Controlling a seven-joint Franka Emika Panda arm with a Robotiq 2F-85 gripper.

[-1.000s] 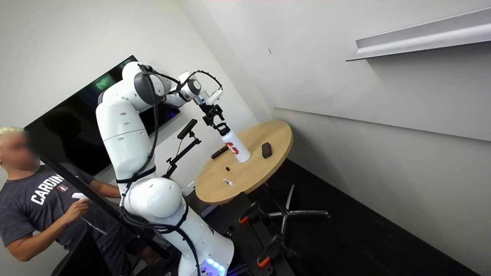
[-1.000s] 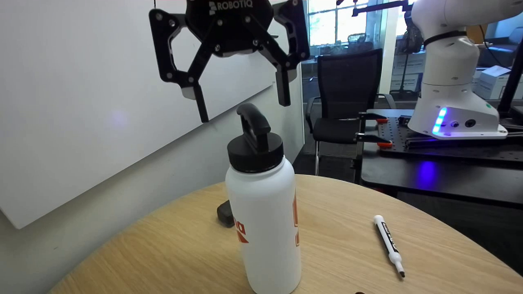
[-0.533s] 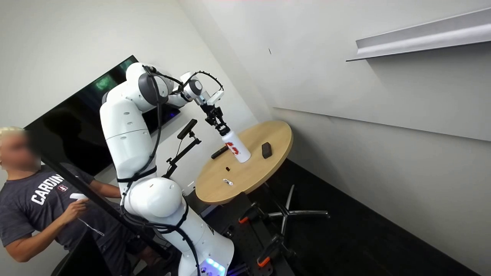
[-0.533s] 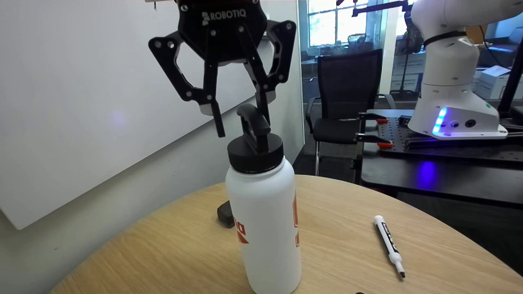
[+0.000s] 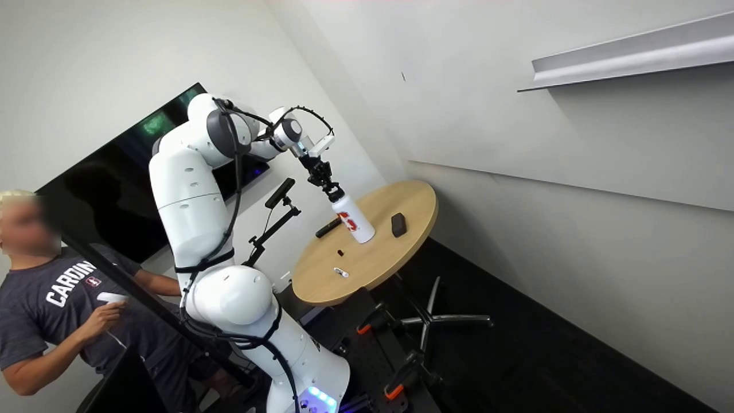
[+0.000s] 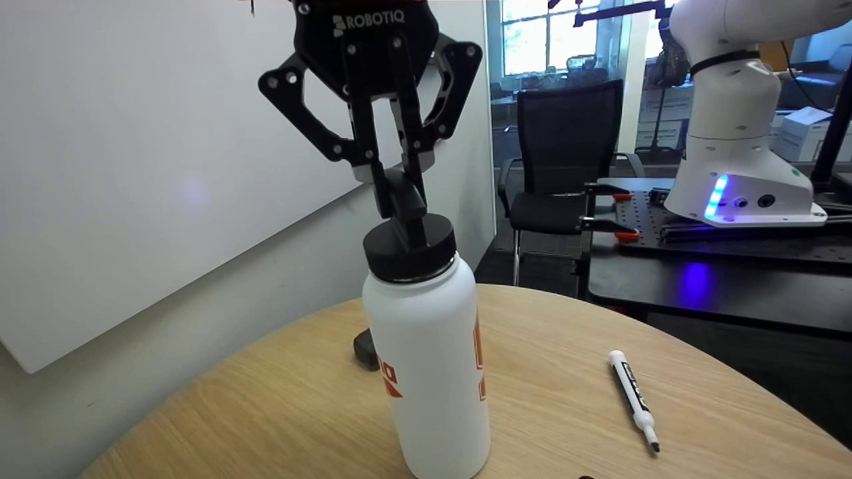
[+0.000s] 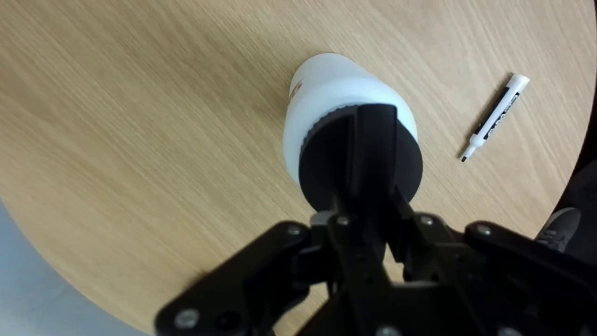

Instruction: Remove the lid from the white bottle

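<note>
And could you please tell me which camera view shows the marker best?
The wrist view: the marker appears whole and largest there, with its dark tip clear. In an exterior view the marker is also whole but smaller; in an exterior view the marker is tiny, its tip unclear.

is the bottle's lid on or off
On: the black lid sits atop the white bottle, its handle pinched in the gripper.

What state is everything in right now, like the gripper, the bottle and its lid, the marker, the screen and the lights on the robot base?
Gripper: closed on the carry loop
White bottle: standing on the round table
Black lid: on the bottle, not yet removed
Marker: lying on the table, uncapped, dark tip bare
Wall screen: mostly dark; on or off, can't tell
Base lights: glowing blue
</note>
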